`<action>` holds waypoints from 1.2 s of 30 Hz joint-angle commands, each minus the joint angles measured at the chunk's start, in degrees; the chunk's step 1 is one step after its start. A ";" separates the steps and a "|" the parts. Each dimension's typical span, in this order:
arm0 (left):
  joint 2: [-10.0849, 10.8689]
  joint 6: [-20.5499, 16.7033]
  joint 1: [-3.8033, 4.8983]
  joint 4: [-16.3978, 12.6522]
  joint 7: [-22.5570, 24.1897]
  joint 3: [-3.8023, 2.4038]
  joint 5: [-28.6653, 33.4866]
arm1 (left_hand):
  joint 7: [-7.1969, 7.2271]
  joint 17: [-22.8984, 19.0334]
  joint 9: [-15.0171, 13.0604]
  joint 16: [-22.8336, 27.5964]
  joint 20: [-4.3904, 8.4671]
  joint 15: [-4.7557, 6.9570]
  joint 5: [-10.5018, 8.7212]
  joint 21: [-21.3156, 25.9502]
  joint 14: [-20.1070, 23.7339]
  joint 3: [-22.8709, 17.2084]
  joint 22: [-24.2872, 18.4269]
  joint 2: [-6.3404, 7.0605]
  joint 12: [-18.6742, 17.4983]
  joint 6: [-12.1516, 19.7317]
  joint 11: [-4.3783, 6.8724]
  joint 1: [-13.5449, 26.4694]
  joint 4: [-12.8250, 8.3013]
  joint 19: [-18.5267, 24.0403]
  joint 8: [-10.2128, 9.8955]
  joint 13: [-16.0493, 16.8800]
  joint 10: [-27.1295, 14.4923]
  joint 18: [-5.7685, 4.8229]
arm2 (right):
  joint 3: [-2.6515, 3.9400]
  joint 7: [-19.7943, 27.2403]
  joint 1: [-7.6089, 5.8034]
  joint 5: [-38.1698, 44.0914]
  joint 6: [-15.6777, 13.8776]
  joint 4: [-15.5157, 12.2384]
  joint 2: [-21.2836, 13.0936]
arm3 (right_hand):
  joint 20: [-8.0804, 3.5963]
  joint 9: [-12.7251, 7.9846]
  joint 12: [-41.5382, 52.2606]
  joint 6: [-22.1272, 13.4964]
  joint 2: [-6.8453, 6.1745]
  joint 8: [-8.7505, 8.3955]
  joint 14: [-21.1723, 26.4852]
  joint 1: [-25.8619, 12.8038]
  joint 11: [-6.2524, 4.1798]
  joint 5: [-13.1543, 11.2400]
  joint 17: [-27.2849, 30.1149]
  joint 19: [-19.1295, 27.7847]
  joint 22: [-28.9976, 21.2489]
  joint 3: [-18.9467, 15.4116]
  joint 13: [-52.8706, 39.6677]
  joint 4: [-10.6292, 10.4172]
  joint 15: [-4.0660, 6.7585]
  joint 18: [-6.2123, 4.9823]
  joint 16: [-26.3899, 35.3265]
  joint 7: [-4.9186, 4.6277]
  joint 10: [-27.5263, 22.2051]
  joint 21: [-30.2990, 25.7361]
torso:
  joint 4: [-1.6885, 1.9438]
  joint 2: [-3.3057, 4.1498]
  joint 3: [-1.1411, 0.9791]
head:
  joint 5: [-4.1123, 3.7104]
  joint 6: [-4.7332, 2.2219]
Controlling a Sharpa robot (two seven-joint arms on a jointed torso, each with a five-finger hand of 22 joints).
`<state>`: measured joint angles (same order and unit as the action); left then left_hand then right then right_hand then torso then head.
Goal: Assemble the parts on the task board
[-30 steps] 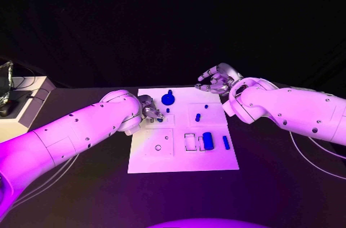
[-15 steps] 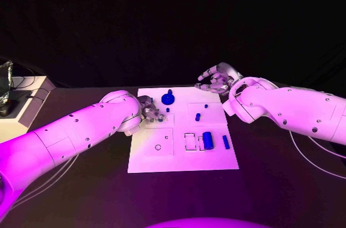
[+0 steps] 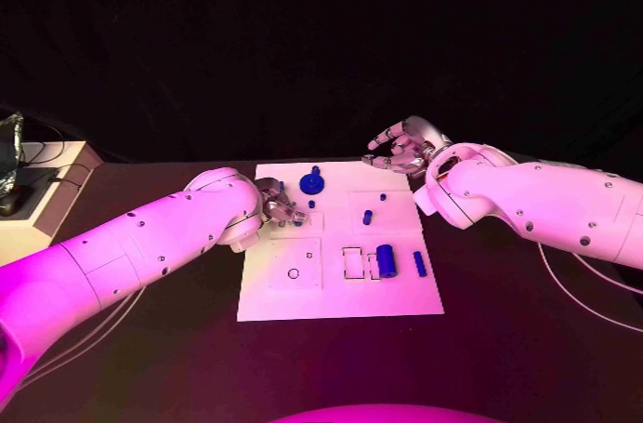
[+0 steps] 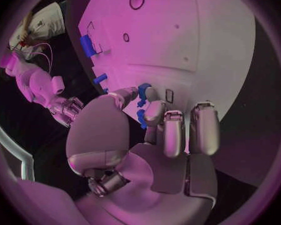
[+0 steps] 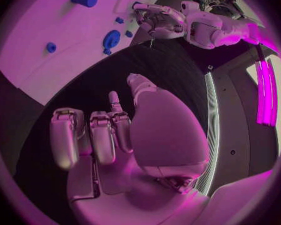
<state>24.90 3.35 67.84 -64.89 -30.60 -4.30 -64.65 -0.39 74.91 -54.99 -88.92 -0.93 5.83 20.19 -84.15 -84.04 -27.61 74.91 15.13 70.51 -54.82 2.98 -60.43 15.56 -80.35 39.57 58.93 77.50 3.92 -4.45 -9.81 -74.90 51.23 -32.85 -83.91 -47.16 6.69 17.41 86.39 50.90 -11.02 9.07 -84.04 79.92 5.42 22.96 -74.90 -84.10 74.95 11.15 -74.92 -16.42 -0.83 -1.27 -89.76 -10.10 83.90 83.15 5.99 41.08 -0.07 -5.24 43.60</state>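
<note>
One flat white task board (image 3: pixel 340 297) on the black counter (image 3: pixel 522 349) carries about six small blue parts (image 3: pixel 386 260). Left hand (image 3: pixel 281 209) pinches a blue piece; right hand (image 3: pixel 398 150) hangs empty, fingers loosely apart.

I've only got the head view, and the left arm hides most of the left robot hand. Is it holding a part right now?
Observer: Yes, it looks so. In the left wrist view the left robot hand pinches a small blue part between its thumb and a finger.
Operator: And the right one, anything in it?
Observer: Nothing. The right wrist view shows the right robot hand with a bare palm, above the black table, off the task board.
</note>
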 commanded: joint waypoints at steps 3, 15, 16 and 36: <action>0.36 0.55 -0.17 -0.55 -0.24 0.02 0.45 | -0.46 12.32 -0.37 0.25 0.15 0.07 -1.80 0.03 -5.20 3.11 1.11 0.16 0.21 -0.24 -0.04 -0.41 0.99 -0.32 -0.41 -0.04 -0.14 -0.72 | 0.02 0.49 0.04 0.35 0.34 -0.05 -0.10 | -0.20 0.05 -0.13 0.05 -0.24 0.38 -5.56 -0.44 -0.34 0.11 -13.59 -2.63 9.04 0.04 -11.14 0.02 0.13 -0.57 0.28 0.21 1.74 -0.20 | -0.04 0.02 0.01 | -0.04 -0.08; 1.26 -0.08 -0.18 -1.61 -0.44 -0.15 0.86 | -0.43 12.38 -2.07 0.20 -0.04 0.00 -15.65 0.14 -5.23 24.56 1.34 -7.94 0.63 -1.13 -0.07 -1.84 1.38 -0.36 -2.53 -0.13 -0.20 -0.71 | 0.02 0.66 0.07 0.18 0.32 0.01 -0.19 | -0.21 0.05 -0.07 0.00 -0.32 0.38 -5.56 -0.50 -0.34 0.04 -13.59 -2.62 9.01 0.03 -11.19 0.01 0.13 -0.57 0.28 0.21 1.79 -0.24 | 0.03 0.00 0.06 | -0.19 -0.25; 1.31 -0.12 -0.18 -1.66 -0.47 -0.17 0.85 | -0.43 12.40 -2.13 0.19 -0.04 0.00 -16.03 0.11 -5.24 25.09 1.41 -8.17 0.62 -1.15 -0.08 -1.79 1.39 -0.41 -2.56 -0.17 -0.22 -0.73 | 0.02 0.67 0.08 0.17 0.31 0.01 -0.19 | -0.21 0.05 -0.11 0.00 -0.32 0.39 -5.56 -0.52 -0.34 0.02 -13.57 -2.63 9.04 0.02 -11.14 0.00 0.13 -0.57 0.29 0.21 1.75 -0.22 | 0.03 0.00 0.06 | -0.19 -0.25; 4.79 -1.29 0.08 -3.95 -0.51 -7.83 4.31 | -1.27 11.14 -2.47 0.80 -0.24 -0.49 -17.20 0.92 -4.89 30.83 -0.07 -9.71 -0.36 0.91 -0.76 -2.33 1.38 0.68 -4.34 -1.74 -1.70 -0.38 | 0.02 0.75 0.16 0.11 0.03 0.11 -0.71 | -0.22 0.05 -0.12 -0.05 -0.34 0.38 -5.57 -0.60 -0.34 -0.07 -13.60 -2.62 9.02 0.00 -11.13 -0.03 0.13 -0.57 0.28 0.20 1.74 -0.25 | 0.12 -0.06 -0.04 | -0.42 -0.45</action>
<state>29.51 2.50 67.82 -68.79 -31.04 -12.09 -61.94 -1.68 74.91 -57.59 -88.42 -1.31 5.80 3.13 -83.40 -84.01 3.00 74.86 5.51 70.35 -54.17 2.30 -62.50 16.99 -79.97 35.40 57.37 76.02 3.92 -4.45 -9.70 -74.78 51.16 -32.92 -83.79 -47.83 6.69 17.39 86.39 50.90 -11.25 9.07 -84.04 79.69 5.42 22.96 -74.90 -84.10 74.93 11.16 -74.95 -16.42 -0.84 -1.27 -89.76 -10.10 83.90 83.15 6.04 41.11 0.01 -5.63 43.11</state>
